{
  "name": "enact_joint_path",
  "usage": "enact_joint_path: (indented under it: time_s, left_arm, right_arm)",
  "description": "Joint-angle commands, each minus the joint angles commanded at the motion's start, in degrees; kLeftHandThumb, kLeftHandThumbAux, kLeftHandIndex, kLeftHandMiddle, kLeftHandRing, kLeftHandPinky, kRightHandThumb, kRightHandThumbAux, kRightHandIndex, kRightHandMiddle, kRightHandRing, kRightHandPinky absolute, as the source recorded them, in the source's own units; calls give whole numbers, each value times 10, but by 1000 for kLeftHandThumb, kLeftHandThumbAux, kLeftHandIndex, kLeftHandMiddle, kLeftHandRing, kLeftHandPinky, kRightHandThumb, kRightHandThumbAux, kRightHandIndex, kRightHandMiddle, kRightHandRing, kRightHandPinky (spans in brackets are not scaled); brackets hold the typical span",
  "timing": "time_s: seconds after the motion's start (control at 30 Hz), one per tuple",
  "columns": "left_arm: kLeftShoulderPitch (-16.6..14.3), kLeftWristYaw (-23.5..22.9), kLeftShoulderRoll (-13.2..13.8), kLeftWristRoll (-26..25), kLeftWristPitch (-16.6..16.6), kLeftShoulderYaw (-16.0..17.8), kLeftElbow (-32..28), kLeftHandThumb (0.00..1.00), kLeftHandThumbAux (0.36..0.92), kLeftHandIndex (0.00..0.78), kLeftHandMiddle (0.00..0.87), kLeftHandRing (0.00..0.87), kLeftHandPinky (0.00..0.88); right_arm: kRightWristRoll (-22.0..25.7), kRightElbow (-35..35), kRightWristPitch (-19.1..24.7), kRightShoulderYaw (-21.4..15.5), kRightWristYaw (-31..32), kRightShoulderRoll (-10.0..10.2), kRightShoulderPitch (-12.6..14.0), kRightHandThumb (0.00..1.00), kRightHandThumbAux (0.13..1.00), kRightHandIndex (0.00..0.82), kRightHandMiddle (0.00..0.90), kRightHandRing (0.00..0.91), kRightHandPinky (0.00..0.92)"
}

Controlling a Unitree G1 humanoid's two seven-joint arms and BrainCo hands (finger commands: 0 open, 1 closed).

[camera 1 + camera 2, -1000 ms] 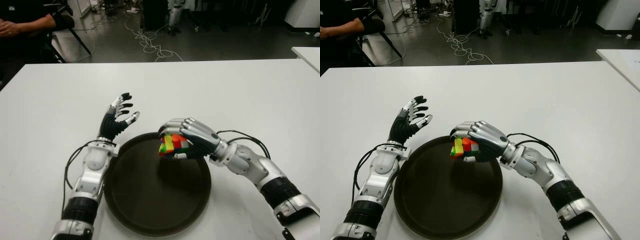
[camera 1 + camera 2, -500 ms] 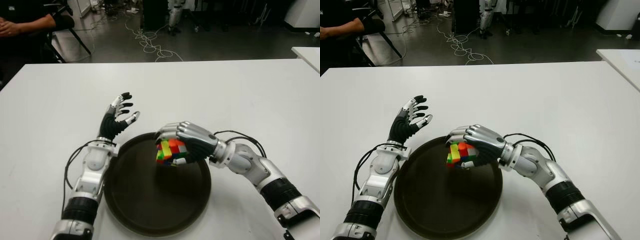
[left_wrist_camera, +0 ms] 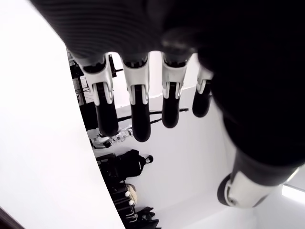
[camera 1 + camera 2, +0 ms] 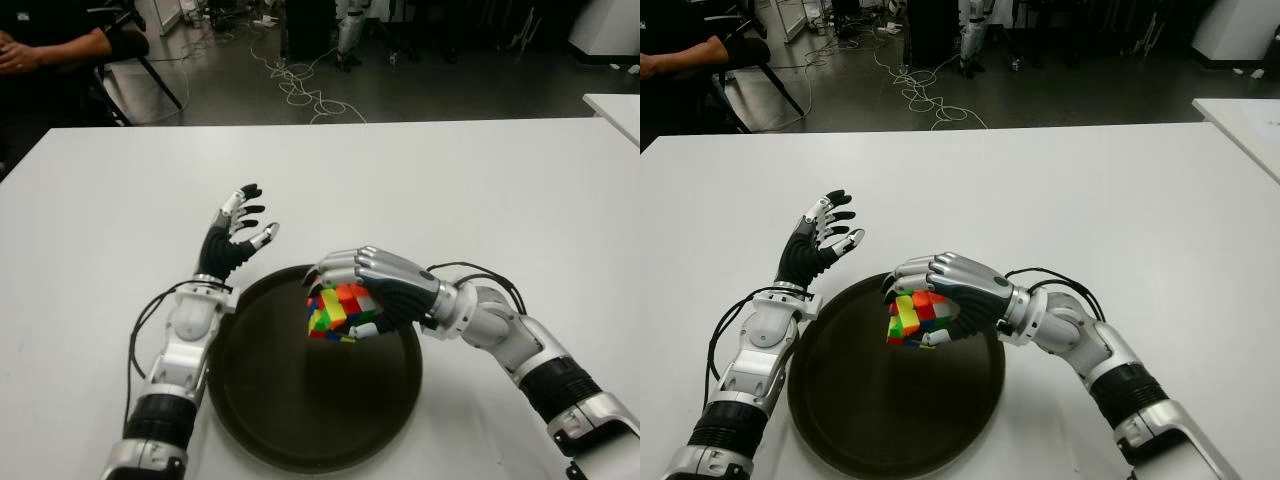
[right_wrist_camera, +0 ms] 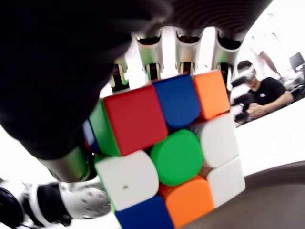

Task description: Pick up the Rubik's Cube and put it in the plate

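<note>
Right robot hand (image 4: 365,295) clamped on Rubik's Cube (image 4: 338,312), over far part of dark plate (image 4: 300,420) on white bench (image 4: 480,190). Nothing resting in plate. Since a second ago: shifted left. Cube under curled fingers, thumb below. Left robot hand (image 4: 232,240) spread, empty, just left of plate's far rim.

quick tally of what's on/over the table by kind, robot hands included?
Rubik's Cube: 1, held in the right hand over the plate
plate: 1
robot hands: 2, right hand and left hand open beside the plate
Total: 4
</note>
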Motion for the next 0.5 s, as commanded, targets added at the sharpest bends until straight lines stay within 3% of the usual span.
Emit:
enact_joint_path:
  time_s: [0.27, 0.33, 0.37, 0.4, 0.5]
  left_arm:
    - [-1, -4, 0, -3, 2, 0, -1, 140, 662, 131, 159, 195, 245]
    - [-1, -4, -1, -4, 2, 0, -2, 139, 661, 129, 161, 197, 250]
    - [0, -5, -1, -5, 0, 0, -2, 138, 661, 129, 161, 197, 250]
    - [0, -5, -2, -6, -1, 0, -2, 141, 664, 129, 162, 197, 249]
    - [0, -7, -2, -9, -5, 0, -2, 145, 666, 129, 163, 198, 245]
  right_arm:
    - [22, 15, -11, -8, 1, 16, 5, 834, 694, 445, 425, 329, 368]
    - [22, 14, -10, -10, 2, 18, 6, 748, 722, 417, 298, 269, 308]
    - [17, 12, -2, -9, 3, 18, 7, 736, 725, 413, 281, 261, 300]
    - [14, 11, 3, -9, 4, 19, 8, 532, 768, 283, 200, 191, 225]
    - [7, 7, 17, -7, 13, 16, 7, 196, 804, 99, 73, 75, 107]
